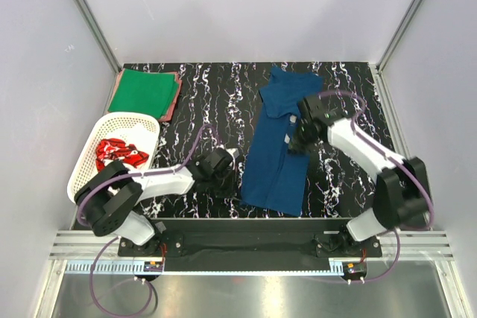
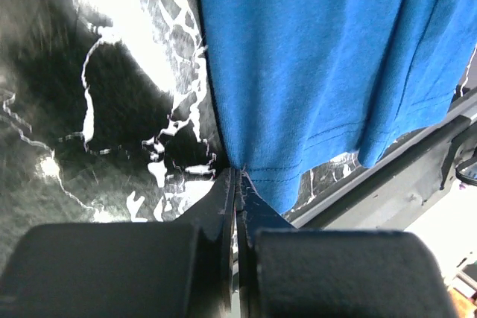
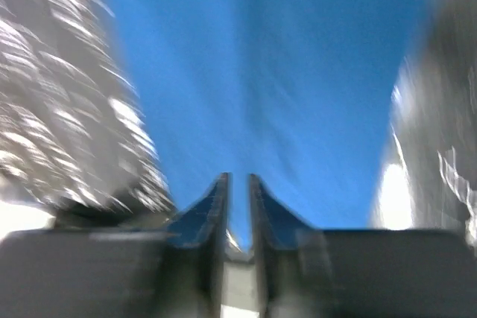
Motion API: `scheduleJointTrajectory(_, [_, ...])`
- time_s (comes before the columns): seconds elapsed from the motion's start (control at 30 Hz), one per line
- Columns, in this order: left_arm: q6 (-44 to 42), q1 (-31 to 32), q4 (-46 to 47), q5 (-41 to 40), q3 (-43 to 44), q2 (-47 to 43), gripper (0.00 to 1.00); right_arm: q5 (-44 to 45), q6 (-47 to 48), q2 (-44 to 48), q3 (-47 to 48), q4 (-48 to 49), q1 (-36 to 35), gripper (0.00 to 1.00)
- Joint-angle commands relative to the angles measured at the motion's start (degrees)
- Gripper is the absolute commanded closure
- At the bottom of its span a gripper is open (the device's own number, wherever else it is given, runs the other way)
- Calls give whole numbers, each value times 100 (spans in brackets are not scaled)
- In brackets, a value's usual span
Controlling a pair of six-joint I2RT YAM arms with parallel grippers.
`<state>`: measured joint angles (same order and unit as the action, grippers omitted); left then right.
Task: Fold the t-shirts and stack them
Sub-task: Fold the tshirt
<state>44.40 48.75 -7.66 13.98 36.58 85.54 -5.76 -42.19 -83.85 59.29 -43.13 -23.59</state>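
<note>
Note that your left fingers (image 2: 223, 202) pinch the tee (image 2: 320, 57) at its hem corner. The right fingers (image 3: 205, 217) are narrow over it, grip indeterminable.

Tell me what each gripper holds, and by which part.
Left gripper: the navy t-shirt, by its hem corner. Right gripper: over it; grip unclear from blur.

From above, the top camera sees everything; both wrist cameras press close to the dark blue cloth t-shirt (image 1: 274, 163), the right seemingly lengthwise.
</note>
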Motion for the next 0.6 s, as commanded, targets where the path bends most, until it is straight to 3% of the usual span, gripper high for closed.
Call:
scheduleJointTrajectory(0.0, [191, 47, 45, -70, -256, -169, 100, 181, 1034, -1042, 1521, 472, 276, 85])
scheduleJointTrajectory(0.1, [262, 55, 54, -97, -353, -239, 100, 58, 1441, -2165, 3024, 534, 451, 100])
scheduleJointTrajectory(0.37, [411, 152, 142, -35, -564, -450, 100, -197, 1777, -4934, 6712, 887, 680, 99])
scheduleJointTrajectory(0.47, [411, 152, 63, -62, -555, -520, 100, -355, 1364, -5683, 7481, 1069, 900, 99])
scheduleJointTrajectory(0.57, [403, 152, -7, -88, -512, -582, 100, -583, 470, -6019, 7449, 1726, 1137, 100])
